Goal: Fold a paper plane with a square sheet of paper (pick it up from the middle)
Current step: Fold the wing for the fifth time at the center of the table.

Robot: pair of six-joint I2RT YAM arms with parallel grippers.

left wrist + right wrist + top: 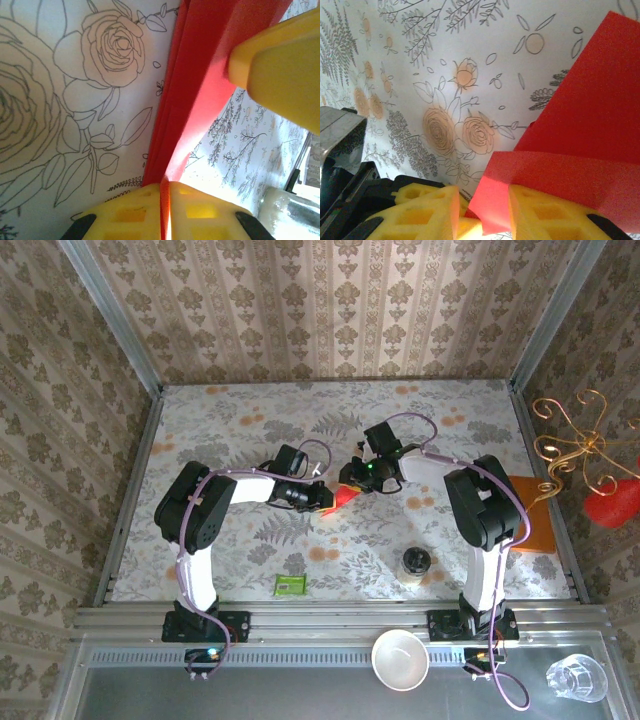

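Square sheet of paper [344,498] hangs between both grippers, creased into a narrow, pointed dart. Left gripper [165,194] is pinched tight on its fold; right gripper [483,210] straddles a corner, can't tell if it's clamped. Most folds look like they're already done.

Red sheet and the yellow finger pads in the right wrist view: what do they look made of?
Red sheet: thin paper, matte, evenly coloured, with crisp folded edges. Finger pads: probably soft foam or rubber, matte yellow, with moulded square recesses; the look leaves it open.

Red paper [343,497] largely hidden overhead; folds unreadable; jar [290,215] cropped, blurred.
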